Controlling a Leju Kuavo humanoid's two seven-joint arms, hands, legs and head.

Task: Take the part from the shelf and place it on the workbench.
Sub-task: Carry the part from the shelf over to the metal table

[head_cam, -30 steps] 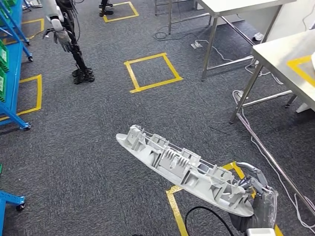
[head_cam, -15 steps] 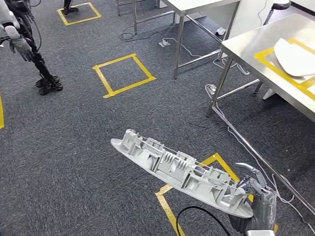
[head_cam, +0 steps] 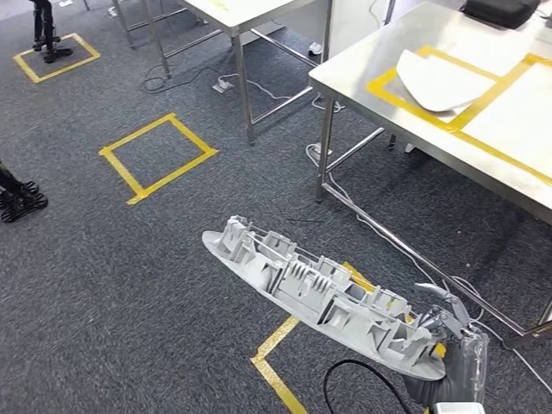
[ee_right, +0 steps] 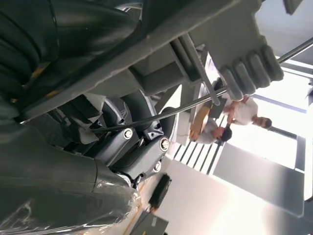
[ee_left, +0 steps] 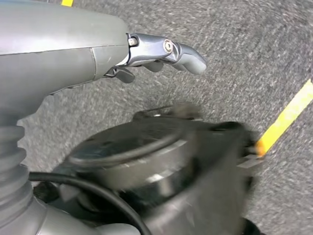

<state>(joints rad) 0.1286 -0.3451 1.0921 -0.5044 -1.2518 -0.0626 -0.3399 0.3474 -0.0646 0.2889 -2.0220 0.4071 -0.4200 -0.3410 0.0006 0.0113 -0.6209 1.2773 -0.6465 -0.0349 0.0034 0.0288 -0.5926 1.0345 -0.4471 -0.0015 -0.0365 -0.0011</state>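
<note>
Right hand [head_cam: 449,358], low at about five o'clock in the head view, grips one end of the long grey part [head_cam: 322,297], its fingers [head_cam: 446,321] curled over the ribbed upper side. From there the part reaches out toward ten o'clock, held above the dark carpet [head_cam: 130,285] and its yellow floor tape [head_cam: 277,371], ribbed face up. At one to two o'clock stands the steel workbench [head_cam: 365,69], well apart from the part; a white curved panel [head_cam: 439,82] lies on it inside a yellow taped frame [head_cam: 468,108]. Left hand [ee_left: 110,54] hangs over the carpet in its wrist view, fingers [ee_left: 166,49] stretched out with nothing in them.
</note>
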